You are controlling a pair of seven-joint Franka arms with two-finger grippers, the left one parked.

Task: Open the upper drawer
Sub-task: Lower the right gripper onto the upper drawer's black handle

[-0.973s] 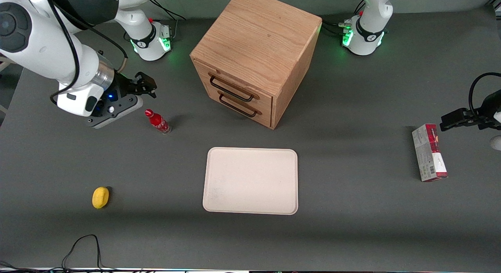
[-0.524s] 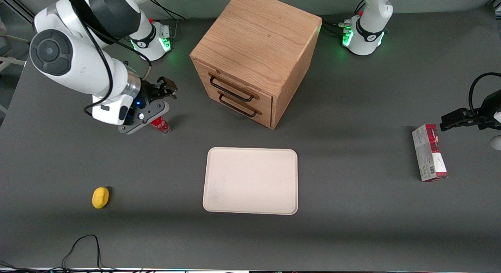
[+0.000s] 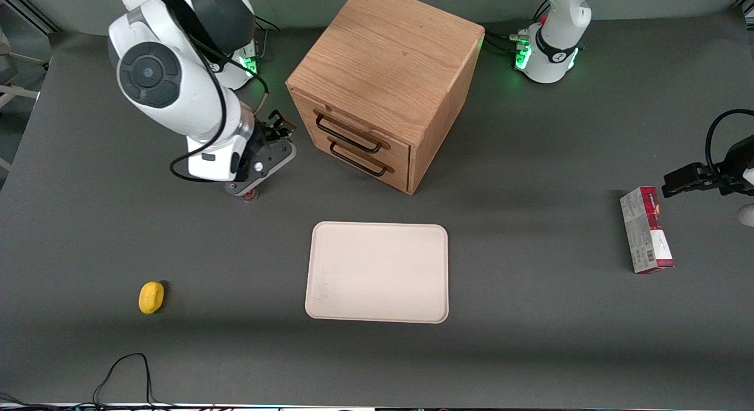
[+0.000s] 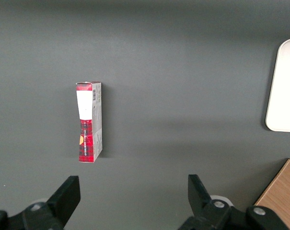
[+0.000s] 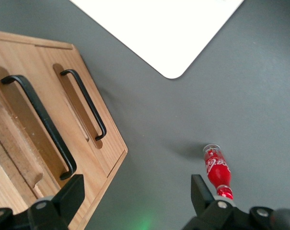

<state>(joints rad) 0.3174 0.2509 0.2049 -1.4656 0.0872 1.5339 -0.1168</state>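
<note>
Gripper (image 3: 281, 126) open, empty, above dark grey tabletop (image 3: 530, 340); upper drawer (image 3: 347, 130) closed just beside it; cola bottle (image 5: 217, 171) beneath it.

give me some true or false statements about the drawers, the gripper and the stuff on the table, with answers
1. The upper drawer is pulled out. False: it sits shut, flush with the lower drawer.
2. The gripper is beside the cabinet, not touching either handle. True.
3. The gripper's fingers are shut on the upper handle. False: they are spread apart and hold nothing.
4. The red bottle stands on the table near the gripper. True.
5. The tray holds a yellow object. False: the yellow object lies on the table toward the working arm's end.
</note>
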